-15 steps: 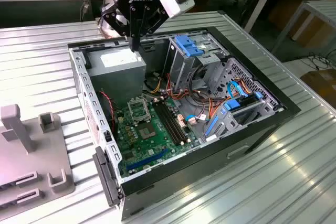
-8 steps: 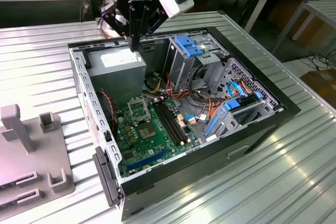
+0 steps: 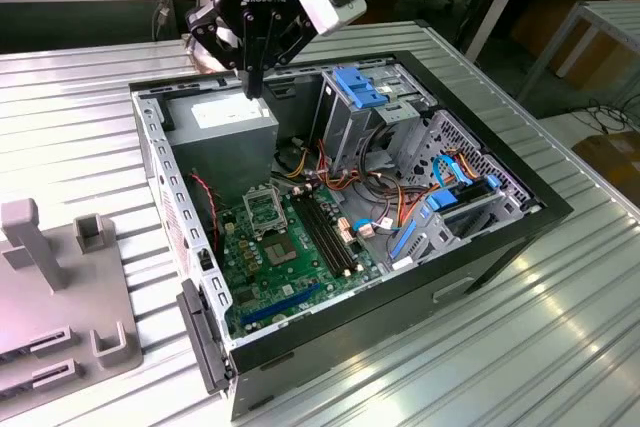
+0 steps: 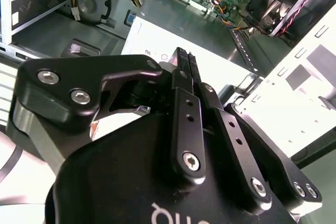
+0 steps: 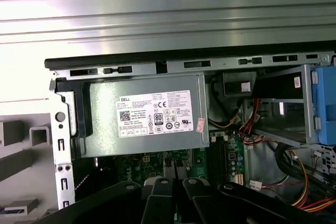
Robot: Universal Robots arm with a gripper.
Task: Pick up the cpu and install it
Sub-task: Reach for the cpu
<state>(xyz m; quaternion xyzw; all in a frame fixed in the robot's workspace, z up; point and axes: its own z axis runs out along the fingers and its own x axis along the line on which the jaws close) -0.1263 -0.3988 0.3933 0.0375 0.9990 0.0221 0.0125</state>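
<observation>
The cpu is out of view. My gripper (image 3: 254, 82) hangs over the back corner of the open computer case, its two black fingers pointing straight down just above the grey power supply (image 3: 225, 132). In the second wrist view the gripper (image 4: 185, 55) is shut, fingertips pressed together with nothing visible between them. The metal-framed square socket (image 3: 262, 209) lies on the green motherboard (image 3: 290, 272), below and in front of the power supply. The dark square socket (image 3: 281, 252) sits fixed to the board beside its raised metal frame.
The power supply (image 5: 144, 116) carries a white label. Blue drive brackets (image 3: 355, 87), a metal drive cage and bundles of coloured cables (image 3: 400, 207) crowd the case at the exterior view's right. A grey plastic fixture (image 3: 60, 287) stands on the ribbed metal table (image 3: 560, 327) at the exterior view's left.
</observation>
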